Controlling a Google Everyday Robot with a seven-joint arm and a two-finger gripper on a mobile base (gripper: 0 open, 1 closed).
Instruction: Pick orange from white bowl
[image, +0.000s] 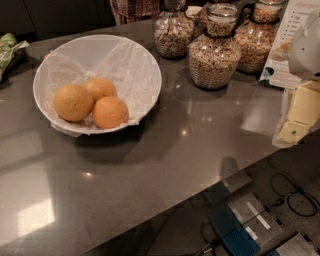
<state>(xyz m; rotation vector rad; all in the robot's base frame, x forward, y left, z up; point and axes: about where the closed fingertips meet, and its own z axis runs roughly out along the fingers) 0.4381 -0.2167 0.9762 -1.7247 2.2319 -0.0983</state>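
The white bowl (141, 60) sits at the left of the grey counter, lined with crinkled white paper. Three oranges lie in its near left part. The orange (73, 102), the largest and a dull yellowish-orange, is at the left. A deeper reddish orange (110, 112) touches it on the right, and a smaller orange (100, 87) lies behind them. My gripper (299, 117), white with pale yellow parts, hangs at the right edge of the view over the counter's edge, far to the right of the bowl and holding nothing that I can see.
Three glass jars of grain (214, 55) stand at the back of the counter, right of the bowl. A printed card (286, 45) leans at the far right. A green packet (9, 47) lies at the far left. The counter edge runs diagonally at lower right, with floor, cables and boxes (240, 225) below.
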